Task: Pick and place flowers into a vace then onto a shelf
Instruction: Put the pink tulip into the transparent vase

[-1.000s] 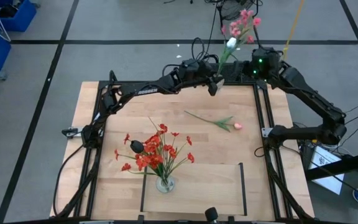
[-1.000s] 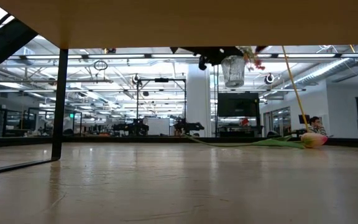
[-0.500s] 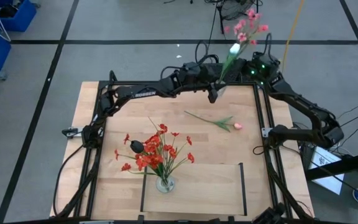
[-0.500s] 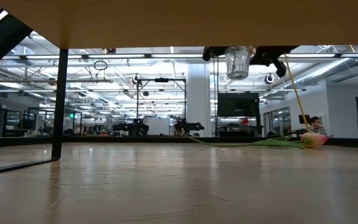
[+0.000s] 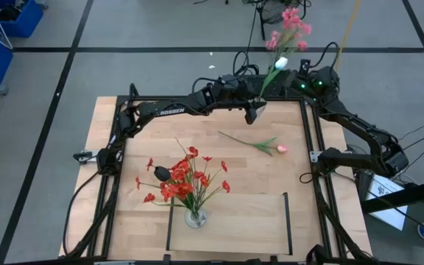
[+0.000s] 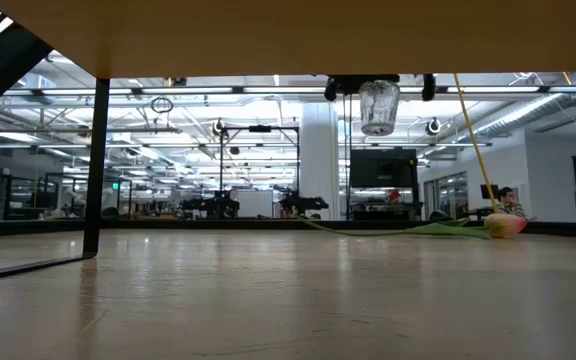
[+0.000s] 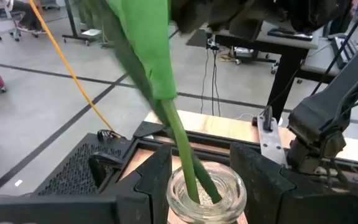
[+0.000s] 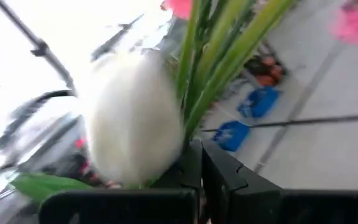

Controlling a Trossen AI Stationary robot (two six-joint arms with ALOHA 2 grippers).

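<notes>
Second vase held aloft at the desk's far edge, one tulip left lying on the desk

Upper centre of the high view: the left gripper (image 5: 254, 110) has its jaws clamped on a glass vase (image 7: 205, 191) holding the white tulip (image 5: 280, 63) and pink spray (image 5: 288, 25); the right gripper (image 5: 294, 73) is just beside the stems with its jaws shut, whether on a stem I cannot tell. A vase of red flowers (image 5: 185, 179) already stands on the shelf's (image 5: 234, 221) left part. The pink-red tulip (image 5: 280, 149) lies right of centre on the desk (image 5: 142, 221), apart from both arms. Judged: one bouquet is shelved; the last tulip and the second vase's placing are not yet done
</notes>
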